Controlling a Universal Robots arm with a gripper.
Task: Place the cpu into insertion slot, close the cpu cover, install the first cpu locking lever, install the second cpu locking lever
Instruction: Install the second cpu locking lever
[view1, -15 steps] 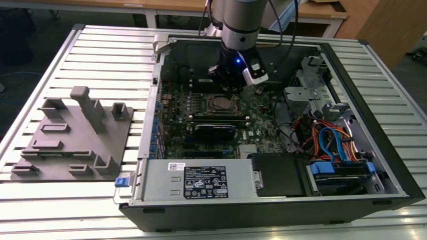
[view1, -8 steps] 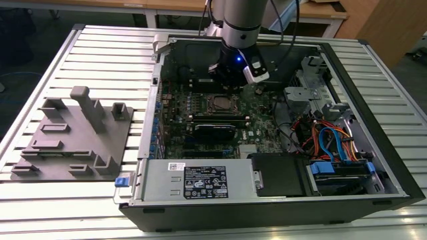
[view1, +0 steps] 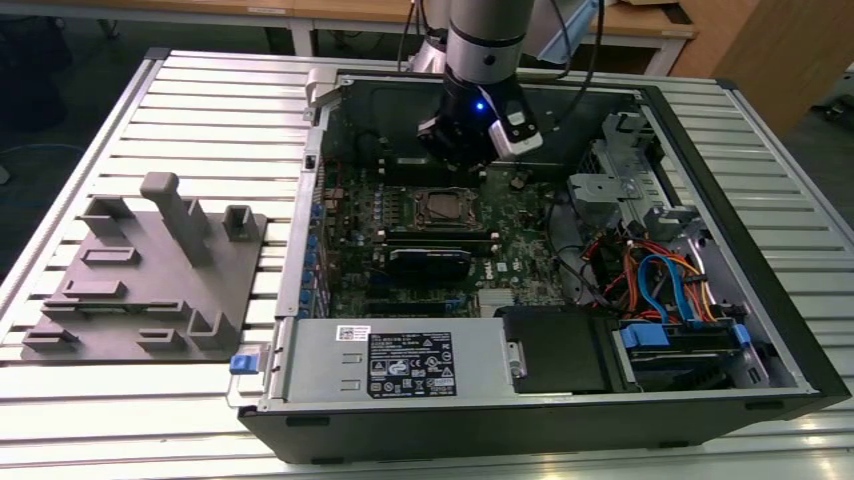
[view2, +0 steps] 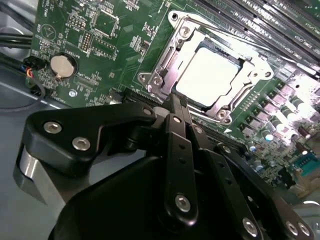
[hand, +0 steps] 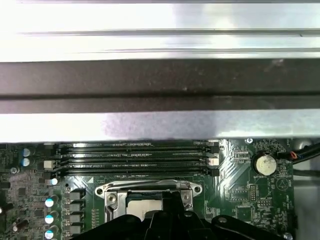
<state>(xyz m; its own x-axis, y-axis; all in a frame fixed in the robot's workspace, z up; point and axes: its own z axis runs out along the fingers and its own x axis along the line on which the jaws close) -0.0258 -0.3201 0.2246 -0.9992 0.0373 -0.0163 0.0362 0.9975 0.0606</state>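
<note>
Pale matt metal cpu (view2: 209, 75) inside shiny silver metal cpu cover (view2: 167, 60); beside it, glossy black plastic gripper (view2: 176, 107).

Pale silver cpu (view2: 209, 75) seated flat in insertion slot (view2: 167, 65); silver cpu cover (view2: 260, 65) closed around it.

One cpu (view2: 209, 75), one cpu cover (view2: 172, 57), two banks of memory slots (hand: 135, 157), one coin battery (view2: 62, 65), one end effector (view2: 175, 107).

Room and furniture, exterior view

A ribbed metal bench (view1: 200, 100) stood on a dark floor (view1: 54, 60); wooden tables (view1: 347, 15) and a wooden cabinet (view1: 767, 50) lined the far side.
</note>
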